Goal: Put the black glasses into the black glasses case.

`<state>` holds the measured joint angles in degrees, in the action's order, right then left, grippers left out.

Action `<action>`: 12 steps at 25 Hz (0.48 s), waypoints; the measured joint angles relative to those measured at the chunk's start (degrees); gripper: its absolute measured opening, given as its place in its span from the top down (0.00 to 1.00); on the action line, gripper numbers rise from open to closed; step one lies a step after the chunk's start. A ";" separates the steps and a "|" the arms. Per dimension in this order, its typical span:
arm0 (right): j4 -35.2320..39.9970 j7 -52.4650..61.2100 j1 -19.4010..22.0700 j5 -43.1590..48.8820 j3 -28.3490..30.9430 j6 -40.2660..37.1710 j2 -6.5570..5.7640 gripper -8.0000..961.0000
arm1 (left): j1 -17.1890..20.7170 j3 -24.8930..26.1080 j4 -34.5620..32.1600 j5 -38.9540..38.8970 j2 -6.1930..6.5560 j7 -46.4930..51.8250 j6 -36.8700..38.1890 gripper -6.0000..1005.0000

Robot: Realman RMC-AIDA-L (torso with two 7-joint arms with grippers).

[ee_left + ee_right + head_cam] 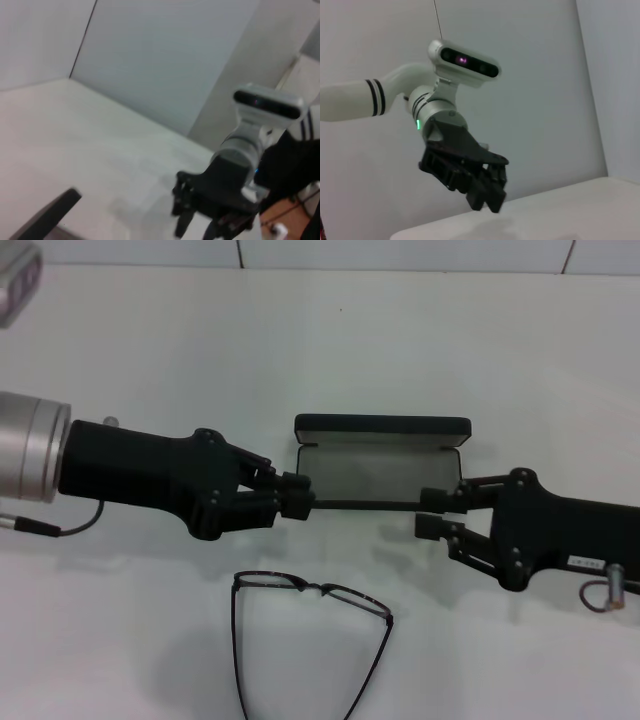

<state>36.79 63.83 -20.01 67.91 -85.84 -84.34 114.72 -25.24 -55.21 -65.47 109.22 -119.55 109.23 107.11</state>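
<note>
The black glasses case point(380, 468) lies open mid-table, its lid upright at the back and its grey lining showing. The black glasses point(312, 590) rest unfolded on the table in front of it, temple arms pointing toward me. My left gripper point(300, 494) reaches in from the left, fingers together, tips at the case's front left corner; whether they touch it is unclear. It also shows in the right wrist view as the left gripper point(487, 196). My right gripper point(432, 511) sits at the case's right end, fingers apart and empty. The left wrist view shows this right gripper point(197, 227).
The grey device point(18, 282) at the far left is my left arm's wrist camera, above the table. The white table point(150, 360) ends at a tiled wall behind. A dark slab point(45, 220) juts into the left wrist view; I cannot tell what it is.
</note>
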 joint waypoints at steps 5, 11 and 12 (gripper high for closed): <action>0.97 0.99 1.78 0.40 0.02 -1.73 -1.02 0.76 | -1.50 -3.28 -4.14 6.93 -0.18 3.47 -1.65 0.87; 1.11 3.53 1.94 3.50 0.10 -2.58 -1.78 0.75 | -1.53 -10.91 -10.55 11.13 -0.18 8.21 -5.29 0.82; 1.16 3.58 1.93 3.72 0.10 -2.58 -1.81 0.75 | -1.43 -12.67 -11.77 11.70 -0.18 9.01 -6.30 0.81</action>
<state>37.95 67.40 -18.08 71.63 -85.74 -86.92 112.91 -26.66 -67.88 -77.24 120.93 -119.73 118.24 100.81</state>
